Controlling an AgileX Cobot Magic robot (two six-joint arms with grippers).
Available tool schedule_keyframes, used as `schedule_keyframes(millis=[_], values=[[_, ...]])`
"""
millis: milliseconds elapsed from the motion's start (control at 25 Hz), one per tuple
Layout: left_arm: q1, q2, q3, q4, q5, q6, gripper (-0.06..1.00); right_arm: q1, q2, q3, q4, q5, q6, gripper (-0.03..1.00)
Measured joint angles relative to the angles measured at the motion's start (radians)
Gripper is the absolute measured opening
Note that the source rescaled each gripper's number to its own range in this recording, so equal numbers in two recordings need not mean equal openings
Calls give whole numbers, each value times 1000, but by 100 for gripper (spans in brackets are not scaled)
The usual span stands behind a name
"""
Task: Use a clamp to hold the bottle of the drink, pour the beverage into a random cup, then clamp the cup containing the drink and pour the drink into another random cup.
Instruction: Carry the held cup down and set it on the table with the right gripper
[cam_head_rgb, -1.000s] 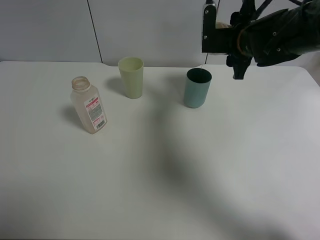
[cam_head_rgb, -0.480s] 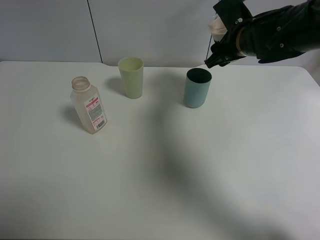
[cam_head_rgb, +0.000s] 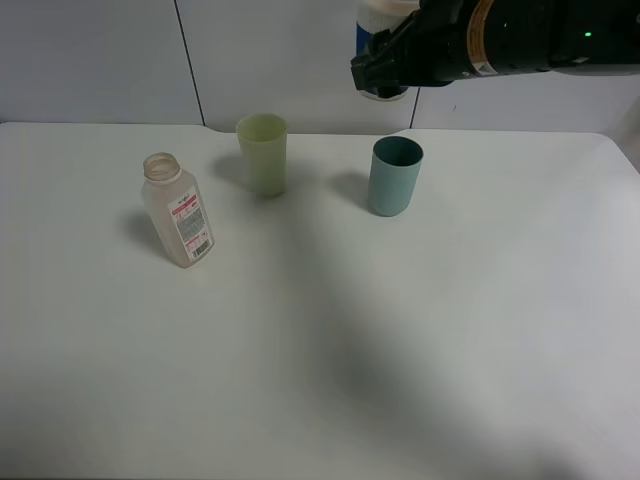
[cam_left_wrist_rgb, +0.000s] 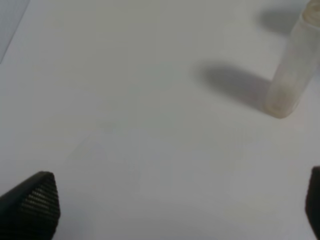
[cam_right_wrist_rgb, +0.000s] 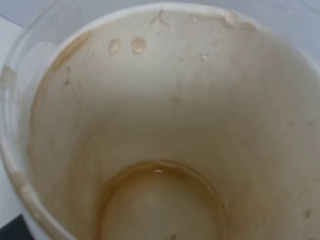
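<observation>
Right gripper (cam_head_rgb: 385, 55) clamped on paper cup (cam_head_rgb: 378, 40), raised beyond teal cup (cam_head_rgb: 394, 176), nearly drained inside. Left gripper (cam_left_wrist_rgb: 175, 210) spread wide, idle near bottle (cam_head_rgb: 179, 211).

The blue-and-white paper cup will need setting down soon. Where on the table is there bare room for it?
The widest bare stretch of the white table is the whole near half, in front of the clear plastic bottle. The right side, beyond the teal-green tumbler, is bare too. The far strip is crowded: bottle, pale yellow-green tumbler and teal tumbler.
</observation>
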Motion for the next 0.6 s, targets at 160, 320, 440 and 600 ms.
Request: schedule_keyframes(millis=[160,320,440,600], values=[[0,0,0,0,0,0,100,42,-5,0,313,-81,-239,1],[0,0,0,0,0,0,100,106,-5,0,597,-93,-561,1],[0,0,0,0,0,0,100,193,-5,2,1001,-106,-1026,1],[0,0,0,0,0,0,100,233,5,48,1234,-167,-1221,1]])
